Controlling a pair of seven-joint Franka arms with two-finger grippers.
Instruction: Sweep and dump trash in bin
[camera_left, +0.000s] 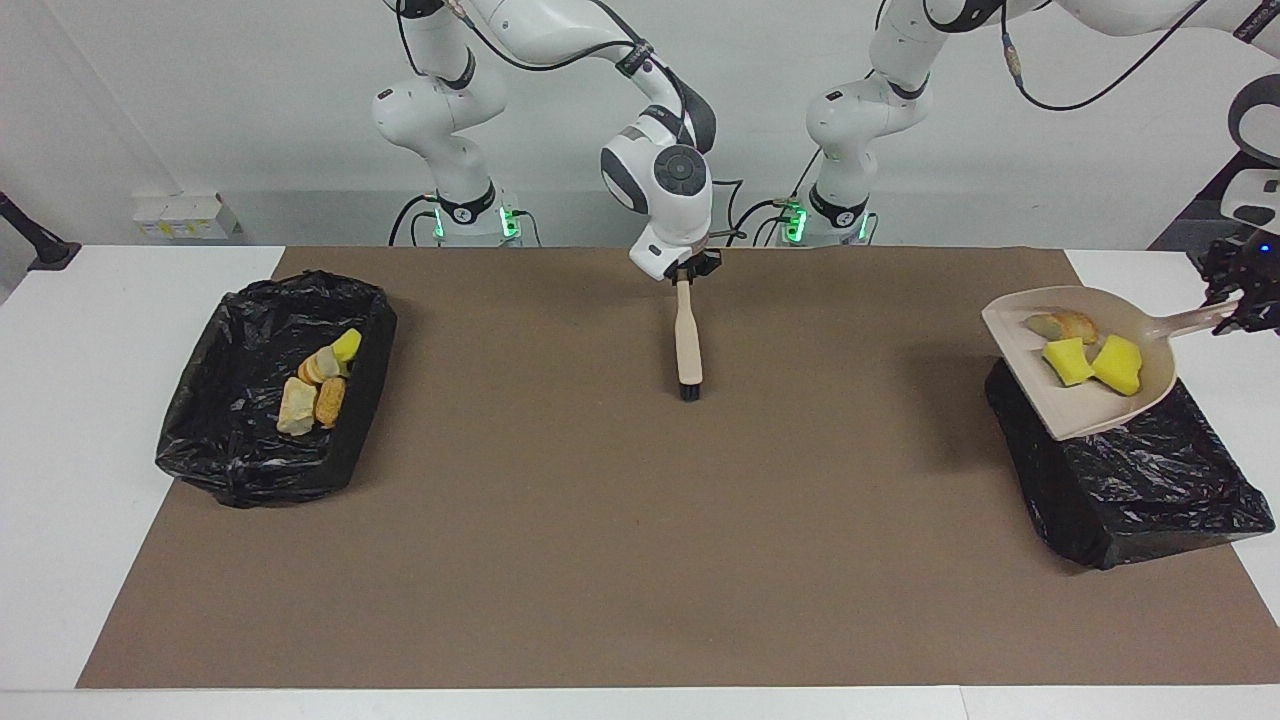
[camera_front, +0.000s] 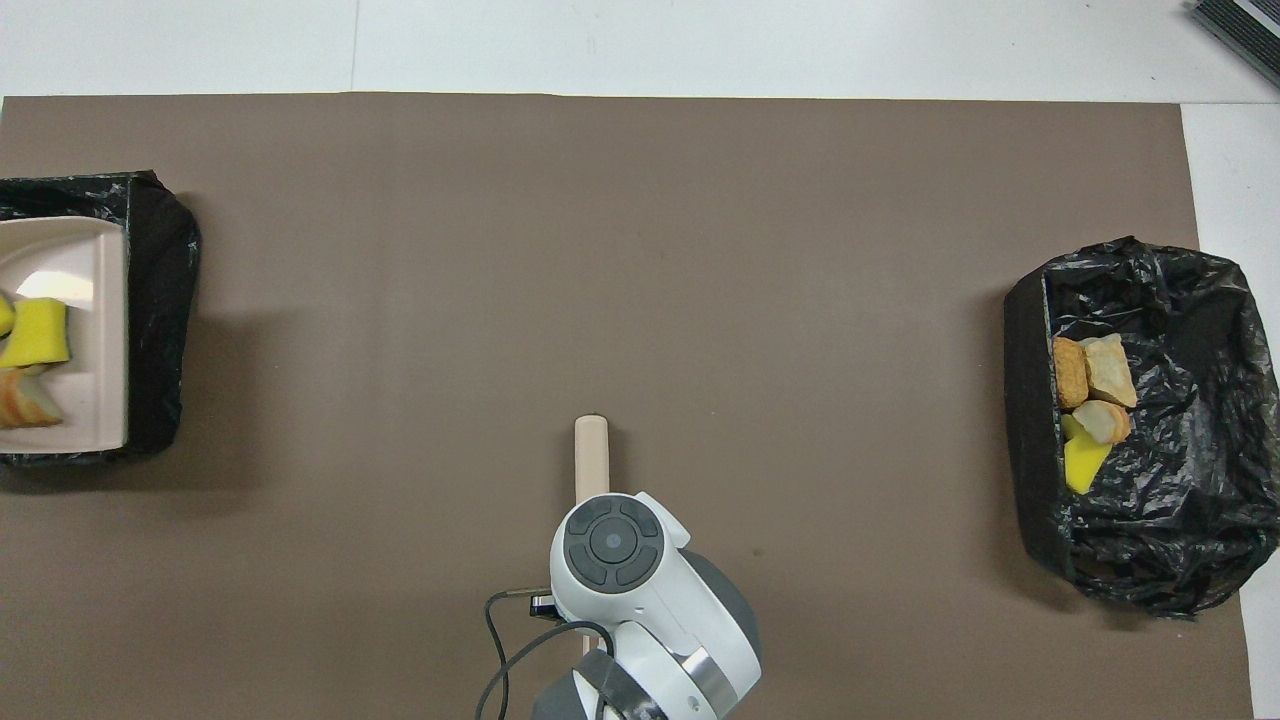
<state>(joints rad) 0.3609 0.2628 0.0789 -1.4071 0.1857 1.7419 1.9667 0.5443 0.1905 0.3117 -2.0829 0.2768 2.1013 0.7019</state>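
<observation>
While you read this: the dump turned on one relation.
Dustpan (camera_left: 1085, 385): your left gripper (camera_left: 1238, 308) was clenched on its handle, pan over the bin (camera_left: 1130, 480) at that arm's end.
Long axis: handle toward the gripper, lip toward mid-worktop.
Trash (camera_left: 1090, 360): three scraps in the pan.
Right gripper (camera_left: 686, 272): grasping the brush (camera_left: 686, 335), waiting.

I see a brown mat (camera_left: 640, 520) covering the white table (camera_left: 60, 400); in the facing view, white boxes (camera_left: 185, 215) sit at its ten o'clock.
</observation>
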